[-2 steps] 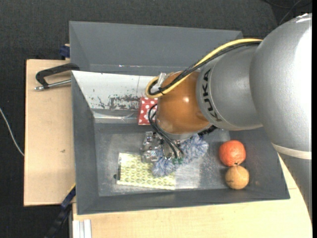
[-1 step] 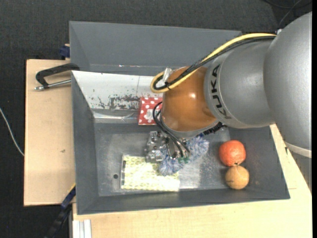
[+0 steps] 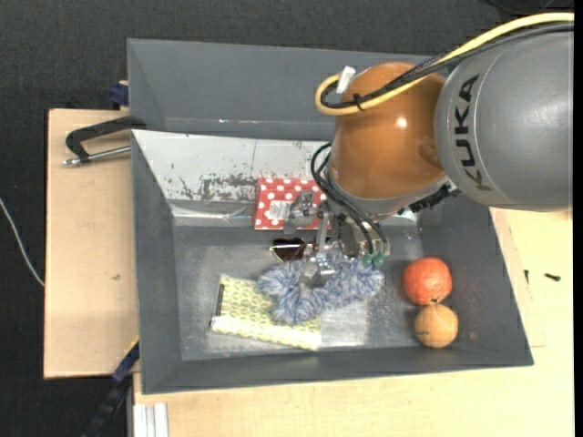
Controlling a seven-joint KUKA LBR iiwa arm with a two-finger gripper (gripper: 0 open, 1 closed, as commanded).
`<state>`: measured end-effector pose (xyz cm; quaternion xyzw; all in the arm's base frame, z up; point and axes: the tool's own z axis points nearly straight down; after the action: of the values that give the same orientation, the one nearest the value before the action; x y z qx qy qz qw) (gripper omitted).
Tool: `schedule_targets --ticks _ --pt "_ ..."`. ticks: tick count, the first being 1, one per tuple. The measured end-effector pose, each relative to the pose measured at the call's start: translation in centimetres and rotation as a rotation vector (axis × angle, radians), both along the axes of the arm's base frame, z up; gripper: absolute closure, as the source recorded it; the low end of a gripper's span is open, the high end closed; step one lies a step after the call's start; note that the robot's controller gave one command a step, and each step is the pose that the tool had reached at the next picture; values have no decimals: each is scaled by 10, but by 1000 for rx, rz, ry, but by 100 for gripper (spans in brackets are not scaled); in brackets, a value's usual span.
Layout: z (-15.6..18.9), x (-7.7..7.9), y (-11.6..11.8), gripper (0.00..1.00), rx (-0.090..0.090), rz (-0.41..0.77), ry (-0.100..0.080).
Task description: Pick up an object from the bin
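Dark carpet lies round the grey metal bin, and the arm comes in from the right with its orange cover hanging over the far wall. Below it we see the gripper low over the upper edge of a blue shaggy thing, like a mop head or a yarn tuft, which lies mid-bin towards the near wall. We cannot tell whether the gripper is released or clenched, as its tip is lost against the shag, and we see nothing held.

If the blue tuft is the pick, we judge that a good grasp goes straight down into its thickest part and closes on a full bunch of strands. A pinch on a few loose ends would likely slip out on the lift. The tuft is soft and should give, so we would lift gently and watch that it comes away whole.

Around it things are close. A small dark object sits just beside the gripper on its left, and a red box with white dots lies just behind. A yellow-green patterned cloth touches the tuft's left side and could be dragged along. A red-orange ball and a tan ball sit apart to the right, out of the way.
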<state>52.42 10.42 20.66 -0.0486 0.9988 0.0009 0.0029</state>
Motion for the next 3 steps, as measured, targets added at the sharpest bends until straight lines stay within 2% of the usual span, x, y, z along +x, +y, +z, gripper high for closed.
schedule_targets --ticks 1,2,3 --pt "-4 0 1 0 1 6 -3" --pt "-129 -5 17 100 -1 167 -3" --pt "-129 -5 17 100 0 167 -3"
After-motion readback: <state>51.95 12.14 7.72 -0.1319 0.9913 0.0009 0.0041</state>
